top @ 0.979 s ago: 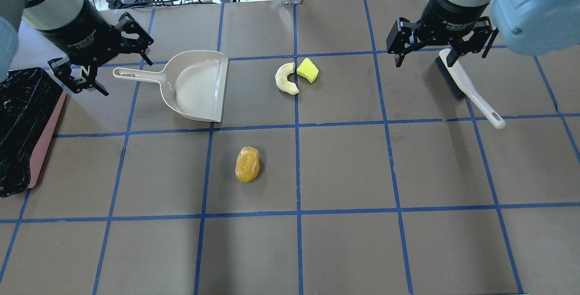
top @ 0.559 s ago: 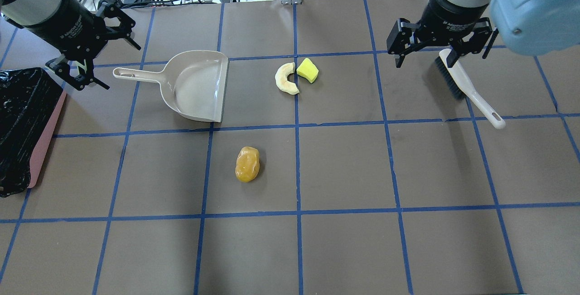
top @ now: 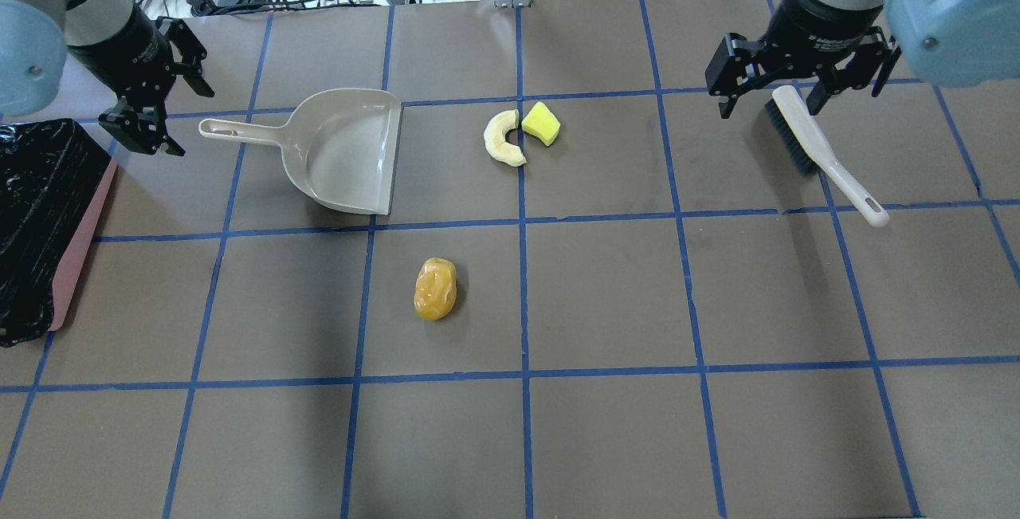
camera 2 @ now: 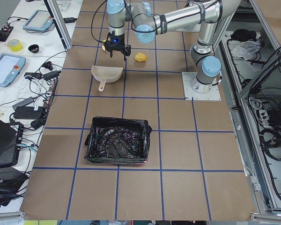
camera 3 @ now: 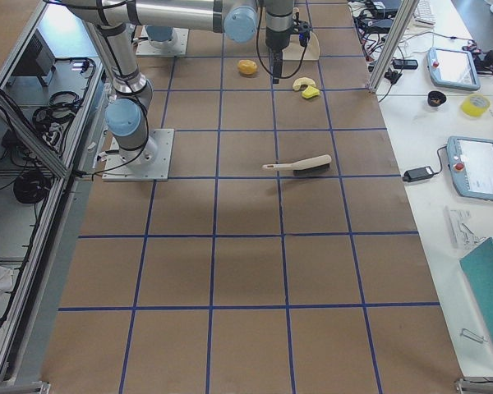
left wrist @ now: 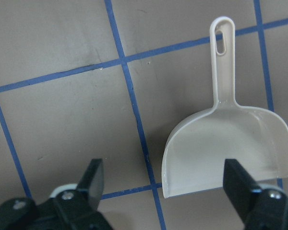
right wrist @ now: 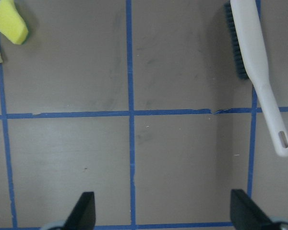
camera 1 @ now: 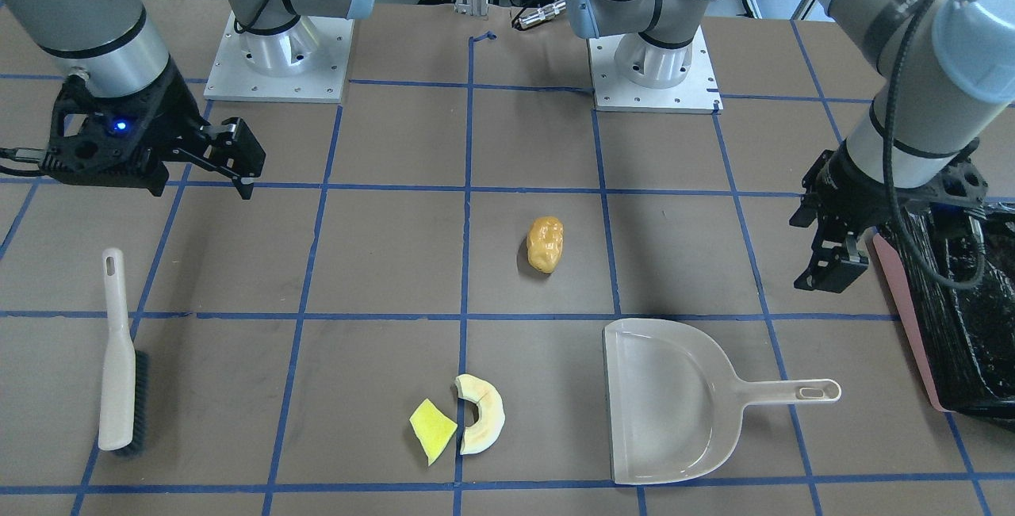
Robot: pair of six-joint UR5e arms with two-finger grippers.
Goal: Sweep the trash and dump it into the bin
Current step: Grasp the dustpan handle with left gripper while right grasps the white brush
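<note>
left gripper (left wrist: 163, 175) wide near dustpan (left wrist: 225, 148); right gripper (right wrist: 163, 201) wide, empty; bin (camera 2: 116, 146) whole only in exterior left view.

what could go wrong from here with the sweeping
1. The orange-brown lump lies well apart from the crescent slice and yellow wedge, so one sweep toward the dustpan may miss it, and it looks round enough to roll.
2. The brush sits off to one side of the open right hand, so a straight descent might miss it.
3. The open left hand hangs near the bin; swinging the dustpan could clip its wall.
</note>
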